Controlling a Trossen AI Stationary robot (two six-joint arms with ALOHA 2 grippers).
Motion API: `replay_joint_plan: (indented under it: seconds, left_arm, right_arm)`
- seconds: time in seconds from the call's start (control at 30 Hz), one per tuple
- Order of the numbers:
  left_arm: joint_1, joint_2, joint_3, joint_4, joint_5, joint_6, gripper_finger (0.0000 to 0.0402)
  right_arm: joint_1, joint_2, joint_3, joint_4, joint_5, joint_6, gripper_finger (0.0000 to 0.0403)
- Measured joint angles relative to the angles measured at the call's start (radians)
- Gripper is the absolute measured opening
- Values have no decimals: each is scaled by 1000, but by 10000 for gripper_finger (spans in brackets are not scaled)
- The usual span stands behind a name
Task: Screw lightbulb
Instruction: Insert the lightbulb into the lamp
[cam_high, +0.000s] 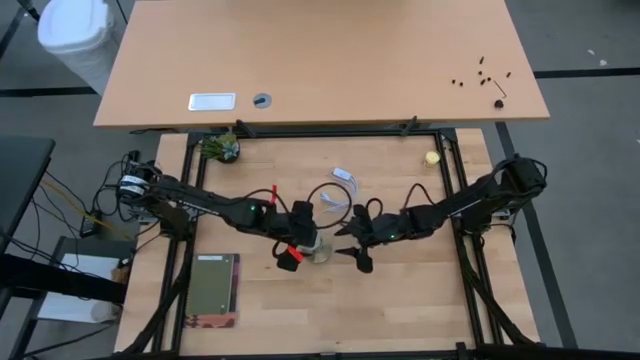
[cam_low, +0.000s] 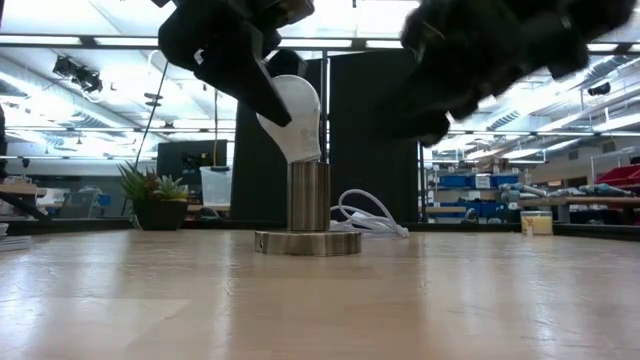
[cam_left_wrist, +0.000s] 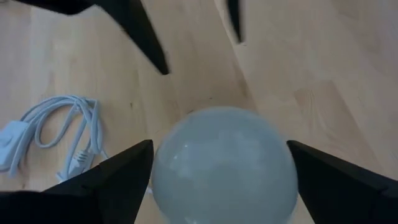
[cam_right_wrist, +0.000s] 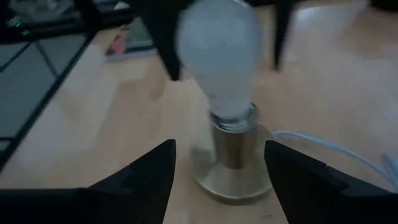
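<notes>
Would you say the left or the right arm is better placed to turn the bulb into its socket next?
Left, probably: the left gripper already straddles the lightbulb with open fingers, bulb seated tilted in the socket. The right gripper is moving, open, short of it.

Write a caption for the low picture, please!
Lightbulb sitting tilted in the socket base, left gripper around it.

In the high view, the white frosted lightbulb (cam_high: 321, 250) is mostly hidden under the left gripper (cam_high: 305, 243). In the low view both dark arms are cut off by the top edge. The lightbulb's 1 grey screw base sits inside the brushed-metal socket (cam_right_wrist: 235, 148), its thread barely visible.
</notes>
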Motion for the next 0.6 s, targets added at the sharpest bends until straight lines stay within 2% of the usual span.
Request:
replay_joint_plan:
  seconds: [0.13,0.2,0.6]
  left_arm:
    - [0,0,1,-4,-6,26,367]
    - [1,0,1,-17,-7,40,367]
    - [6,0,0,-33,-19,70,367]
  right_arm:
    - [-1,22,-85,184,51,-14,263]
    - [-2,39,-100,213,52,-26,270]
    - [-13,329,10,399,52,-87,318]
